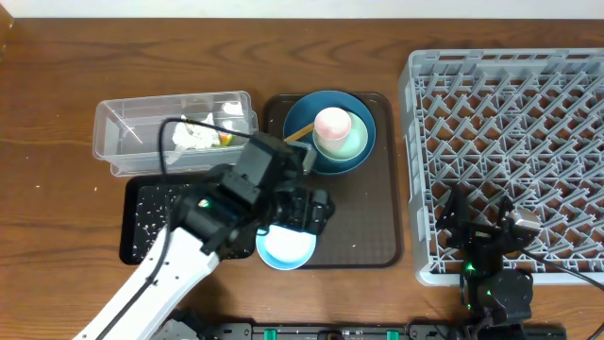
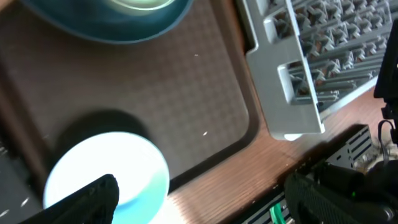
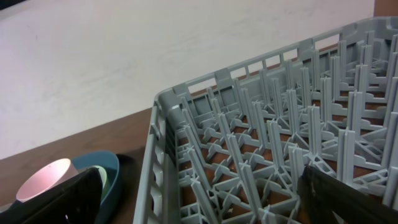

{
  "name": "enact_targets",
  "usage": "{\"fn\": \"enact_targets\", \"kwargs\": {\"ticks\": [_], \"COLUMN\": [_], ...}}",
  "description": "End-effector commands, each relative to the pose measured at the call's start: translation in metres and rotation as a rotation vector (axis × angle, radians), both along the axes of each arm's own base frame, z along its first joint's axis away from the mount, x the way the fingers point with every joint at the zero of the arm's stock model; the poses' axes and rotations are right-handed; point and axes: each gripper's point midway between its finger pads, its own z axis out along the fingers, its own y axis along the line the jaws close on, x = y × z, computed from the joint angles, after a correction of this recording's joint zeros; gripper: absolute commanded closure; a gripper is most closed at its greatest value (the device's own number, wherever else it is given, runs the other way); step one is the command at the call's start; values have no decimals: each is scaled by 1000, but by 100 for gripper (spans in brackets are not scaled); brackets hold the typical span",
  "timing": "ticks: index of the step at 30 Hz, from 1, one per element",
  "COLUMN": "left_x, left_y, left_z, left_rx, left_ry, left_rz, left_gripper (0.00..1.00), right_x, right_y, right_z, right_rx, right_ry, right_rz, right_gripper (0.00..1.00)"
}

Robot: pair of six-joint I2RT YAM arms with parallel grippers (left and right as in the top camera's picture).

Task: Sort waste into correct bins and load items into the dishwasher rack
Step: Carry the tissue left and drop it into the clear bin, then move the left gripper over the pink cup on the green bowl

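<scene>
The left fingers [image 2: 87, 199] are spread wide just above the small white bowl [image 2: 106, 171], which sits at the brown tray's [image 2: 186, 93] near corner. The right fingers [image 3: 59, 199] are wide too, empty, over the rack [image 3: 261, 155] corner.

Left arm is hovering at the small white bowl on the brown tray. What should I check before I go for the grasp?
1. left gripper jaws open: ok.
2. small white bowl rim lined up between the fingers: cannot tell; in the wrist view one finger overlaps the bowl.
3. Bowl empty: ok, nothing seen inside.
4. dishwasher rack has free pegs: ok, no dishes in it.
5. right gripper clear of the loading path: not ok, it hangs open over the rack's front-left corner.
</scene>
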Motion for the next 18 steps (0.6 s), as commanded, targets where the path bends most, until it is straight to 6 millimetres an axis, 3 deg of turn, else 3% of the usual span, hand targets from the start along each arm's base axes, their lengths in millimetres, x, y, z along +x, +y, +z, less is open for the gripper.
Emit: {"fn": "enact_targets", "kwargs": {"ticks": [1,9,18], "left_x": [2,21,21], "left_y": [-14,-40,-52], "left_z": [-12,-44,-77], "left_rx": [-1,4,52], "left_ry": [29,78,136], "left_rz": [-22,-7,-34], "left_gripper": [12,11,5], "right_x": [0,0,0], "right_y": [-3,-3,-3], "right_z": [-1,-1,-1], "right_rx": [-6,-6,-6], "right_ry": [2,2,2], "right_rz": [-16,-16,-16], "right_gripper": [1,1,1]}}
